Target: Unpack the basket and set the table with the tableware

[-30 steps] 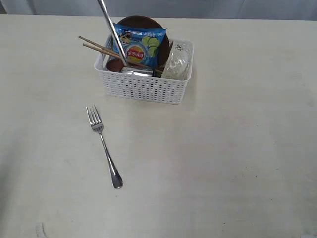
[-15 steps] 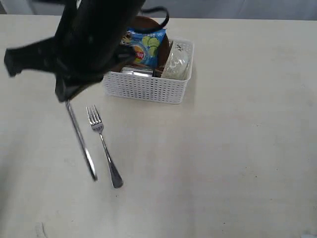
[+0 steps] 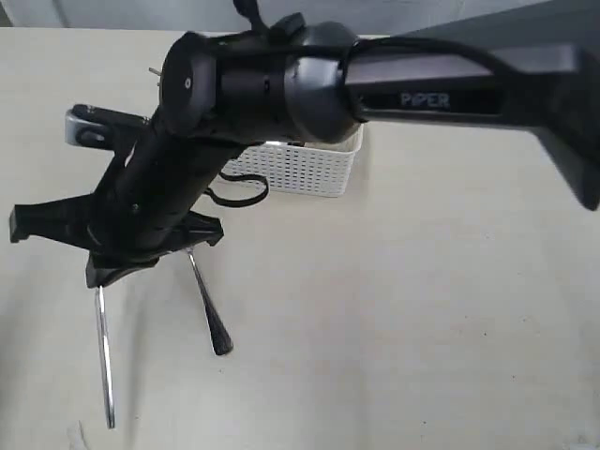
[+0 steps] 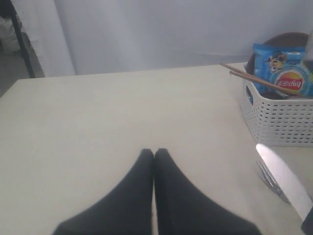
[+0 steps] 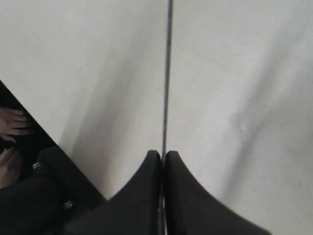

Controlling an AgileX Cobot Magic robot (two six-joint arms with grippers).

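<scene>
Further across and lower than half a second ago, the right gripper [image 3: 99, 279] is now carrying the knife [image 3: 105, 361] well clear of the basket [image 3: 305, 169], which the arm is largely covering. It's clamping tight on one end of the knife, and the rest is hanging out past the fingertips over the table [image 3: 450, 309], showing edge-on as a thin line in the right wrist camera. The fork [image 3: 208, 314] is lying flat just beside the gripper, between the knife and the basket. Over on the other arm, the left gripper [image 4: 154, 159] is sitting with its fingers pressed together, gripping nothing, over bare table. Ahead of it and off to one side, the basket is holding chopsticks [image 4: 247, 77] poking over the rim and a chip bag [image 4: 286, 73] standing up inside.
</scene>
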